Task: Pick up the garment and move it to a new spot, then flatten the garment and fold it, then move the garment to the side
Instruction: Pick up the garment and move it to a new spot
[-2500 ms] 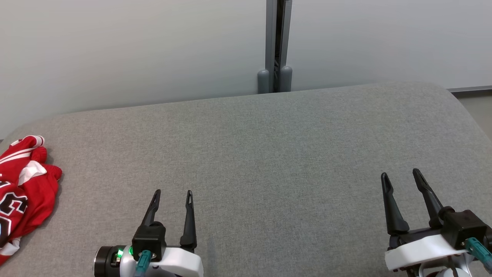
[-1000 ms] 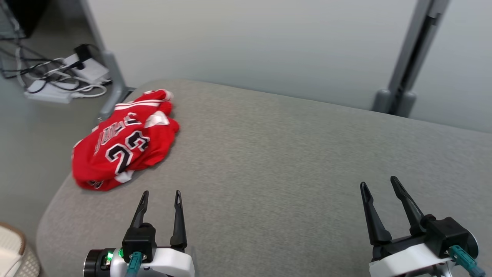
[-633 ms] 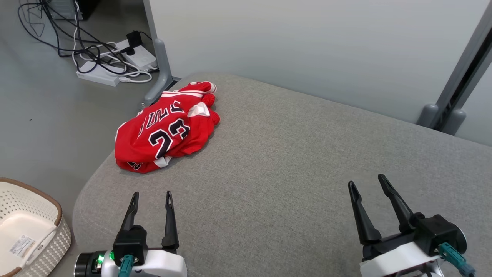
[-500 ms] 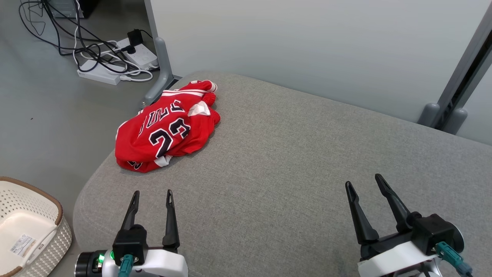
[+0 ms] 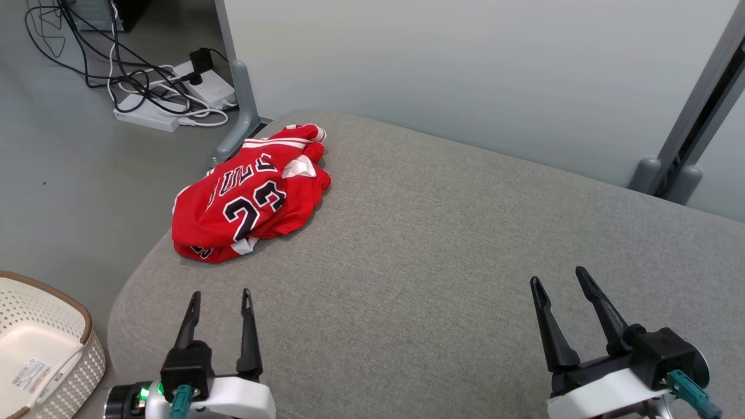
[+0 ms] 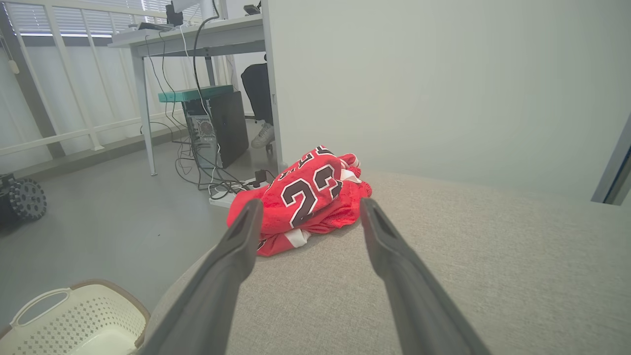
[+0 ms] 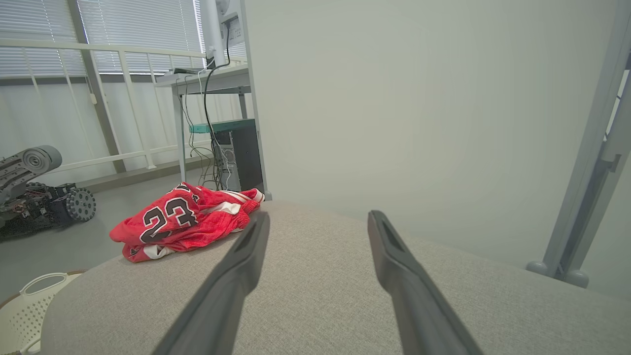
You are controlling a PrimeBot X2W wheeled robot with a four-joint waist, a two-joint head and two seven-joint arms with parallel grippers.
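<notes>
Starting at the left, we see the crumpled red numbered jersey (image 5: 250,198) heaped on the grey fabric-covered desk's (image 5: 436,233) far left corner, our left hand (image 5: 220,294) and right hand (image 5: 557,276) both spread, empty, neither touching it, so every step remains undone.

Grey fabric-covered worktop with rounded corners (image 5: 442,244) sits against a pale grey partition wall (image 5: 465,70). Grey metal post (image 5: 243,93) at its far left corner, another (image 5: 692,110) at far right. White perforated plastic basket with brown rim (image 5: 81,372) on the floor, near left. White power strips (image 5: 148,119) and tangled black cables (image 5: 70,58) by the left post. Grey metal desk (image 6: 197,42) beyond, black PC tower (image 6: 227,128) under it.
</notes>
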